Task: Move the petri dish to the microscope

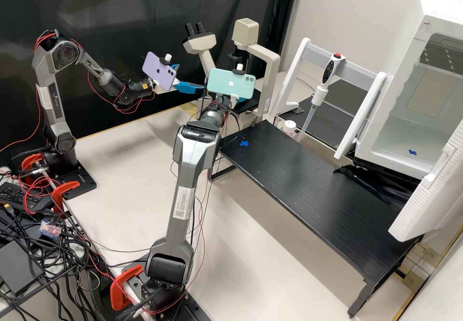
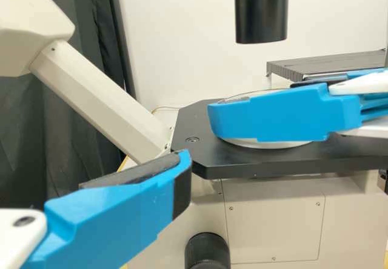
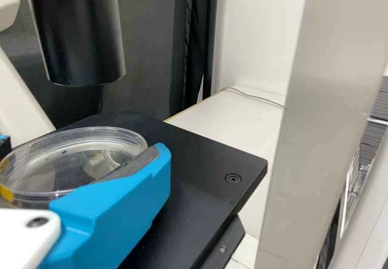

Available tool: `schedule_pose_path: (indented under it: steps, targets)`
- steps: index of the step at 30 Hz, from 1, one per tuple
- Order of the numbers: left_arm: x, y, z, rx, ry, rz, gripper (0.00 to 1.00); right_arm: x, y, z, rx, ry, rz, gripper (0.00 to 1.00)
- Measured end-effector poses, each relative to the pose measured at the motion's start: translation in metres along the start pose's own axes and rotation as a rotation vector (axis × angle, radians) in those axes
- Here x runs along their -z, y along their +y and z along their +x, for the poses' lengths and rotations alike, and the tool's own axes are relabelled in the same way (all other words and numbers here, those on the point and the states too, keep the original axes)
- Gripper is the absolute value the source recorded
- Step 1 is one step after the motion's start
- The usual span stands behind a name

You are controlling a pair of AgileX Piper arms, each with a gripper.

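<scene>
Both wrist views near microscope stage [image 2: 209, 155]

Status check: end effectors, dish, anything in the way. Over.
Left end effector open, empty. Right end effector closed on petri dish, at microscope's black stage. Black cylinder overhead, could limit lifting.

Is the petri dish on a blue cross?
No, the right wrist view shows the petri dish at the microscope's black stage.
</scene>
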Motion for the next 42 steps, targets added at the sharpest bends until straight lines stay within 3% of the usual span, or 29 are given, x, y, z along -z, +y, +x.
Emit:
schedule_pose_path:
  steps: [10,20,21,42]
  targets:
    - [0.0,0.0,0.0,0.0,0.0,0.0,1.0,0.0,0.003,0.011,-0.026,0.006,-0.022,0.0]
    - [0.0,0.0,0.0,0.0,0.0,0.0,1.0,-0.008,0.004,0.025,-0.041,-0.037,-0.002,0.0]
    - [0.0,0.0,0.0,0.0,0.0,0.0,1.0,-0.008,0.004,0.025,-0.04,-0.041,-0.005,1.0]
    - [0.0,0.0,0.0,0.0,0.0,0.0,1.0,-0.017,0.01,0.008,-0.007,-0.049,-0.027,1.0]
